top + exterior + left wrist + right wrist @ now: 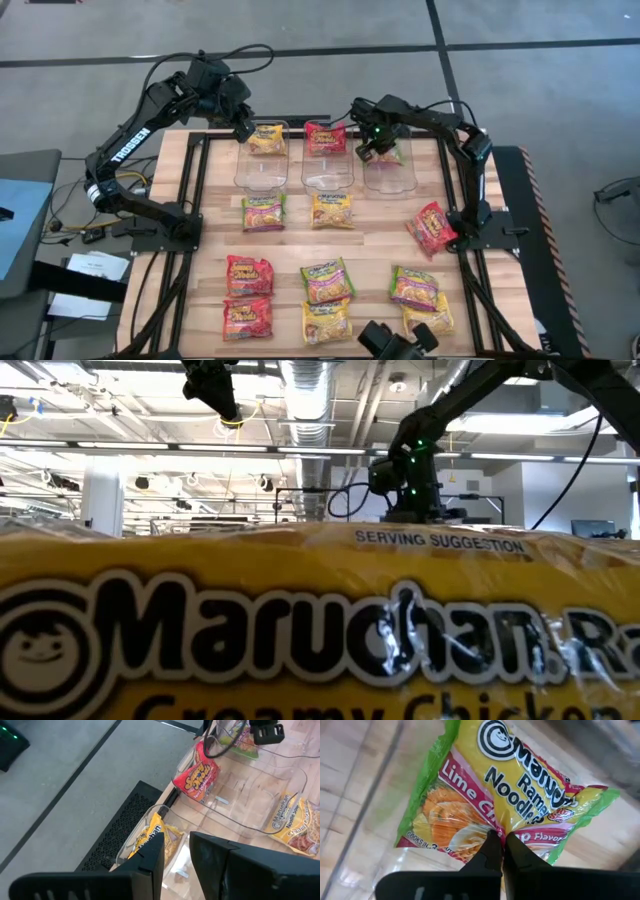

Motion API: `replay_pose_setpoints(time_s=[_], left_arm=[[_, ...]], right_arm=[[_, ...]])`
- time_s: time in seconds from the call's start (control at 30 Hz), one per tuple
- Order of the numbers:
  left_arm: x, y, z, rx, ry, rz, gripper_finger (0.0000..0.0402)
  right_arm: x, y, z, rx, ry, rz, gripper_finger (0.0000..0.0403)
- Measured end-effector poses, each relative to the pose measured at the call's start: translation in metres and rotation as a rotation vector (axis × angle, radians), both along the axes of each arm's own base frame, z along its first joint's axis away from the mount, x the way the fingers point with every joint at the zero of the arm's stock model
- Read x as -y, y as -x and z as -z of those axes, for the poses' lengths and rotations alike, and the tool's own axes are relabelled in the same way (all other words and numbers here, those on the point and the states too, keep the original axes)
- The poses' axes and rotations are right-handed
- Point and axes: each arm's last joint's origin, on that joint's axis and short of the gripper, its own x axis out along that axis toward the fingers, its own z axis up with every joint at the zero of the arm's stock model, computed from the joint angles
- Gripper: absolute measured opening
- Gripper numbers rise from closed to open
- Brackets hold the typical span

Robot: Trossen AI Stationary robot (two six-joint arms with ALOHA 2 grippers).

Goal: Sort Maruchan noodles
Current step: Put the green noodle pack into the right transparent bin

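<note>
A: Fingers first. The right gripper (499, 841) has its fingers (487, 851) pinched tight on the edge of a green-trimmed lime packet (490, 795), with the wrapper puckering at the pinch. It hangs over the right bin (390, 170), near the table's (480, 300) far edge. The left gripper (176, 851) stands narrowly parted above the left bin (262, 165), at the far left, holding nothing that I can see.

B: Largest things next?

A: Three clear bins sit in a row along the far edge. The left bin holds a yellow packet (266, 138), the middle bin (327, 168) a red packet (325, 138). In front of them, packets are spread out flat: two just beside the bins, one red one toward the right edge, and the rest in two rows along the near edge.

B: How will they handle?

A: Light, I judge, with a crinkly, slick film over a brittle noodle block. The body is stiff but breakable; the wrapper's sealed ends are thin and soft. The edge or an end flap looks like the best place to grip, as here. A hard squeeze across the middle could crack the noodles, and the film may slip in a shallow pinch.
</note>
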Motion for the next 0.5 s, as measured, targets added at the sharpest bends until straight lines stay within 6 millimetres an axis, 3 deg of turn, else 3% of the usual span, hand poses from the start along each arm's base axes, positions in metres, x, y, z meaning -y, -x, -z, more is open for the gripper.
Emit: replay_pose_setpoints(time_s=[0.5], left_arm=[[0.000,0.000,0.000,-0.001,-0.001,0.001,0.0080]], right_arm=[[-0.024,-0.017,-0.031,-0.121,0.088,-0.038,0.0006]])
